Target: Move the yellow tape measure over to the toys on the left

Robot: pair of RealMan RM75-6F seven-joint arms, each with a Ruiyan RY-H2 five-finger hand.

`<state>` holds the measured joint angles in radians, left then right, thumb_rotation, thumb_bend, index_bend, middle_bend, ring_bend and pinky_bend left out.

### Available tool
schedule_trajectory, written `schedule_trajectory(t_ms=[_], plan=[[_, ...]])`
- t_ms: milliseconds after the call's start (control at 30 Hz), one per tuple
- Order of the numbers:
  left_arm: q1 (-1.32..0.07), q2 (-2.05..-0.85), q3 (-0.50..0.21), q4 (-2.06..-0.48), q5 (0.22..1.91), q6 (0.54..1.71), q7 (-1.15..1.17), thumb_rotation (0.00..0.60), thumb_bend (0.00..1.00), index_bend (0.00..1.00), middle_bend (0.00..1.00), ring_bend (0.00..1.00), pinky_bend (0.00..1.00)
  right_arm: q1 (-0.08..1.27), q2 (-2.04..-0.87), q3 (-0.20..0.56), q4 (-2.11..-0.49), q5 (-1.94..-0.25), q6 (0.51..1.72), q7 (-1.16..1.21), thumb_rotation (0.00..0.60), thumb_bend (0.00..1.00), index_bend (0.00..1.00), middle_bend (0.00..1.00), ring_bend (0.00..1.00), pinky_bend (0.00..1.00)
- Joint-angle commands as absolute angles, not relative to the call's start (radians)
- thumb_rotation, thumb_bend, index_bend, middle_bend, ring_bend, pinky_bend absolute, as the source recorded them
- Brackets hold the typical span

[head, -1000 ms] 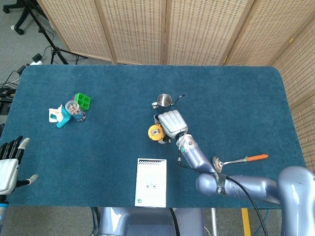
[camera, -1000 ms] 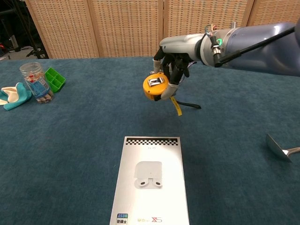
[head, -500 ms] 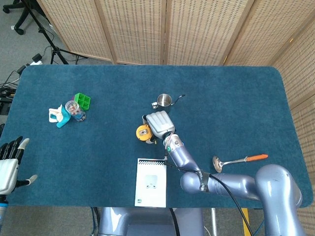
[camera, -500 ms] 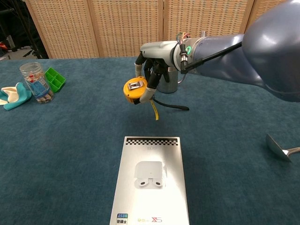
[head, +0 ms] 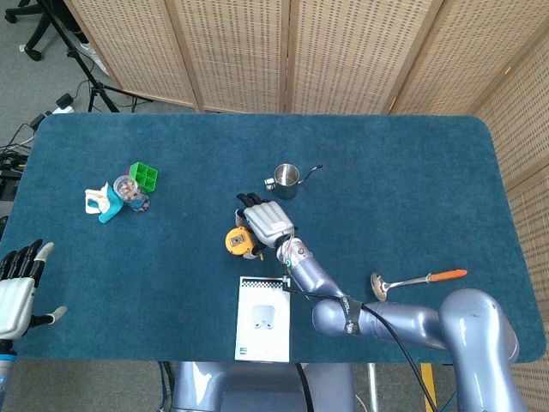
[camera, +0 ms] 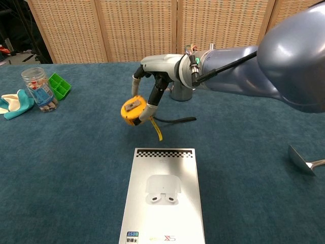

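Blue felt table [head: 412, 172], wicker screens [head: 343, 51] behind; right robot hand [camera: 152, 84] grips yellow tape measure [camera: 133, 110].

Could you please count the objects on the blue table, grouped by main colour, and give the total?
Yellow: 1, the yellow tape measure held by the right hand.
Green: 1, the green plastic tray.
Silver: 2, the small metal cup and the orange-handled metal spoon.
White: 1, the white earbuds box.
Clear: 1, the toy-filled jar.
Teal-and-white: 1, the toy.
Total: 7
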<state>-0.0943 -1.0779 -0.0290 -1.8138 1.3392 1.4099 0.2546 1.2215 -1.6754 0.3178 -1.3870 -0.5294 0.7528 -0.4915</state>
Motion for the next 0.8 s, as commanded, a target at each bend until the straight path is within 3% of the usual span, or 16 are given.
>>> schedule_trajectory(t_ms=[33, 433, 600, 800], plan=[[-0.094, -1.078, -0.029, -1.815, 1.342, 1.412, 0.254, 0.600, 0.00, 0.00, 0.00, 0.00, 0.00, 1.220, -1.655, 0.313, -1.391, -0.534, 0.698, -0.454, 0.600, 0.00, 0.15, 0.00, 0.00, 0.11], [-0.093, -1.079, -0.028, -1.814, 1.345, 1.413, 0.252, 0.600, 0.00, 0.00, 0.00, 0.00, 0.00, 1.212, -1.626, 0.278, -1.411, -0.583, 0.723, -0.423, 0.600, 0.01, 0.13, 0.00, 0.00, 0.09], [-0.092, -1.077, -0.028, -1.813, 1.348, 1.415, 0.241, 0.600, 0.00, 0.00, 0.00, 0.00, 0.00, 1.136, -1.535, 0.226, -1.526, -0.668, 0.840, -0.432, 0.600, 0.04, 0.13, 0.00, 0.00, 0.08], [-0.093, -1.078, -0.026, -1.816, 1.352, 1.413, 0.245, 0.600, 0.00, 0.00, 0.00, 0.00, 0.00, 0.952, -1.378, 0.133, -1.684, -0.868, 1.029, -0.358, 0.600, 0.05, 0.13, 0.00, 0.00, 0.07]])
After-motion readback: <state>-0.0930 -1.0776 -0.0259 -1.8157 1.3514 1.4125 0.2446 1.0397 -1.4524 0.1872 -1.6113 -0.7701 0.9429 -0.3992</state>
